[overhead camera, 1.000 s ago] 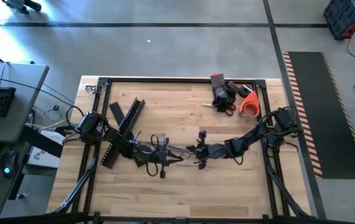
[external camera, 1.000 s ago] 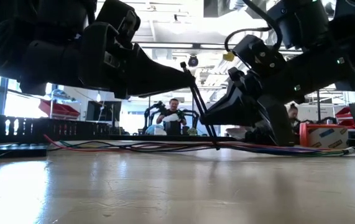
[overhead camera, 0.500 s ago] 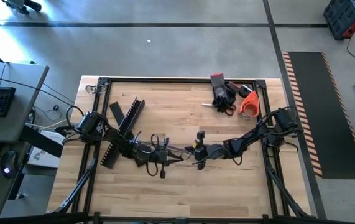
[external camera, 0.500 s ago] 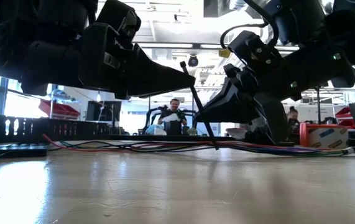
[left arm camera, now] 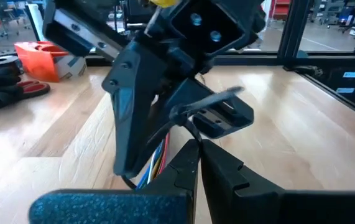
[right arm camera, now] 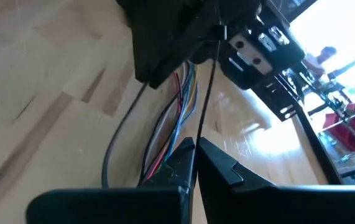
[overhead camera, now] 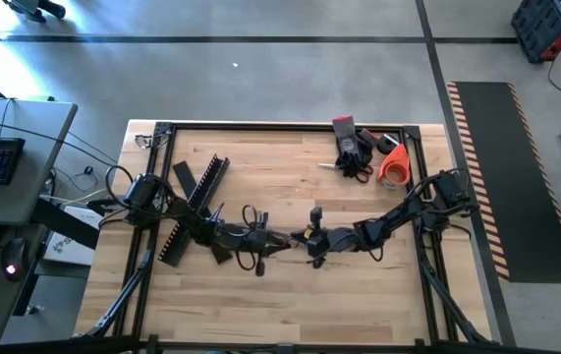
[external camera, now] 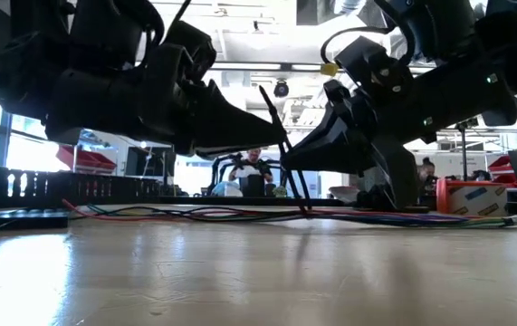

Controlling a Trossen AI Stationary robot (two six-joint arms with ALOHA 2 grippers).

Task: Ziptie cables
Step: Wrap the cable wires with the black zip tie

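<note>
Both sets of closed fingers, left (external camera: 276,127) and right (external camera: 290,161), pinch the black zip tie (external camera: 281,145) rising from the cables (external camera: 240,215) on the tabletop (overhead camera: 290,295) just below them; pulling steadily in opposite directions should cinch it; the left arm has moved only slightly since earlier.

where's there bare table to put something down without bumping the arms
The near strip of the table, in front of both arms, is bare, as is the back middle between the slotted bar and the scissors. The centre is crowded: both end effectors meet over the cables, and the back right corner holds clutter.
</note>
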